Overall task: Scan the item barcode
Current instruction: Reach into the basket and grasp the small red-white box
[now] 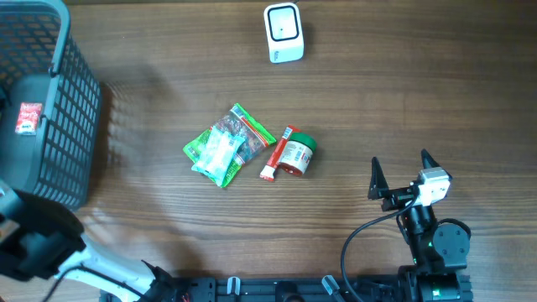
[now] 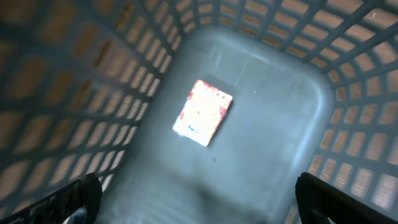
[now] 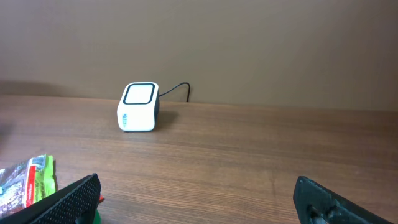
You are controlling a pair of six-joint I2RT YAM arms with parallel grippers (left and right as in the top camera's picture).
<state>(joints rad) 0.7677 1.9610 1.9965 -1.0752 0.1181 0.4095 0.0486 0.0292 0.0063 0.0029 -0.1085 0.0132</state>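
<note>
The white barcode scanner [image 1: 284, 33] stands at the table's far edge, and it shows in the right wrist view too [image 3: 138, 107]. A red-and-white packet [image 2: 203, 112] lies flat on the floor of the grey basket [image 1: 80, 101]; from overhead the packet [image 1: 29, 118] sits near the basket's right wall. My left gripper [image 2: 199, 199] hangs open above the basket floor, holding nothing. My right gripper [image 1: 401, 164] stands open over bare table at the lower right, empty. Green packets [image 1: 226, 144] and a small jar with a green lid [image 1: 295, 154] lie mid-table.
A thin red-and-white tube [image 1: 278, 153] lies against the jar's left side. The basket's lattice walls [image 2: 348, 81] surround my left gripper on all sides. The edge of the green packets [image 3: 28, 180] shows left of my right gripper [image 3: 199, 193]. The scanner's cable [image 3: 177, 88] trails behind it.
</note>
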